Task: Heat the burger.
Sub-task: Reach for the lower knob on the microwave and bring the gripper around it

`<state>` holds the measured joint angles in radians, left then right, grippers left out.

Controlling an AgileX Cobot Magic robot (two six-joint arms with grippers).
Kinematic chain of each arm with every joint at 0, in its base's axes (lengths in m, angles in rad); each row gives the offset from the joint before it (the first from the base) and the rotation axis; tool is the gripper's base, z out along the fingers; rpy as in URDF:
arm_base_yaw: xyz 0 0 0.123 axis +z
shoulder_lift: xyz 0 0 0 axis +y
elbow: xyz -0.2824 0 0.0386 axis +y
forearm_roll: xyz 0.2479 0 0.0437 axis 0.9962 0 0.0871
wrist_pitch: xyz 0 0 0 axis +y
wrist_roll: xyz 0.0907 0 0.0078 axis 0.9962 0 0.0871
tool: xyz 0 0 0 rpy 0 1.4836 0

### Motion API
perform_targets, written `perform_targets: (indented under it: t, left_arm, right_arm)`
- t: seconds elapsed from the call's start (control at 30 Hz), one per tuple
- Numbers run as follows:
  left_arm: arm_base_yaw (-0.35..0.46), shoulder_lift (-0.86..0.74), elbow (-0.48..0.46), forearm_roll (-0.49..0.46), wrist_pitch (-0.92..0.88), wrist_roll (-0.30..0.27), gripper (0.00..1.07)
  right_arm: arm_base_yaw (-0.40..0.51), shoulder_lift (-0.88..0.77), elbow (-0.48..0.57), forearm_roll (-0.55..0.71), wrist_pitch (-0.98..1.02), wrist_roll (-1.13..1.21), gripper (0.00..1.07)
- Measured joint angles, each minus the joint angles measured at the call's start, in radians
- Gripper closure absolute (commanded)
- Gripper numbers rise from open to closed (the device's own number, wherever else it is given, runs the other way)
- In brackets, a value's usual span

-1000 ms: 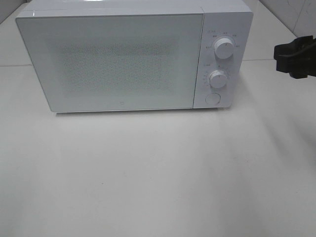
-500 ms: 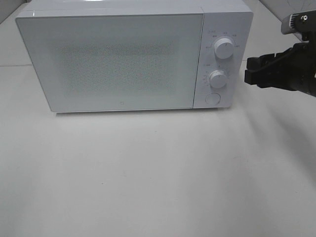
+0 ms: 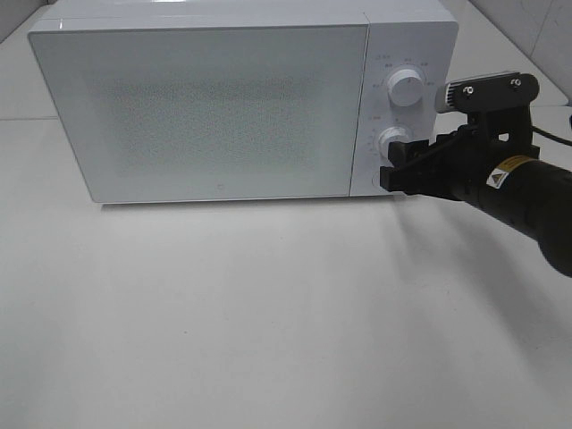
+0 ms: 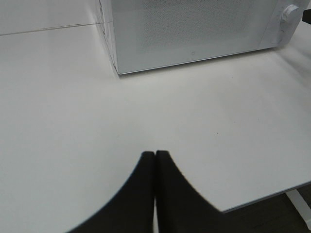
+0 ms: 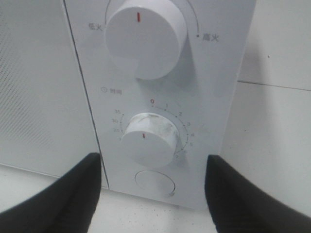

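Soft, even overhead light washes the white bench (image 3: 268, 313) and microwave (image 3: 206, 107) pale, with little contrast. A diffuse shadow spreads on the bench beneath the right hand (image 3: 391, 165), and a thinner one runs along the microwave's base beside it. Near the wrist camera its fingers (image 5: 58, 199) blur into dark shapes, while the dial (image 5: 148, 138) markings read clearly.

The right pincer (image 3: 391, 166) hung just before the lower knob (image 3: 391, 136) of the closed white microwave (image 3: 206, 107) on the desk (image 3: 268, 313).
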<state>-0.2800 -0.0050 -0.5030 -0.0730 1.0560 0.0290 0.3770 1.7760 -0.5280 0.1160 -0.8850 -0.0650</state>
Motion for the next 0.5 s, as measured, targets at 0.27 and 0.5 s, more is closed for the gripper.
perform_targets:
  t: [0.27, 0.5]
  left_arm:
    - [0.0, 0.0, 0.0, 0.0, 0.0, 0.0, 1.06]
    - [0.0, 0.0, 0.0, -0.002, 0.0, 0.005, 1.06]
  right_arm:
    - [0.051, 0.076, -0.034, 0.057, -0.057, -0.052, 0.48]
    - [0.053, 0.121, -0.067, 0.113, -0.108, -0.063, 0.48]
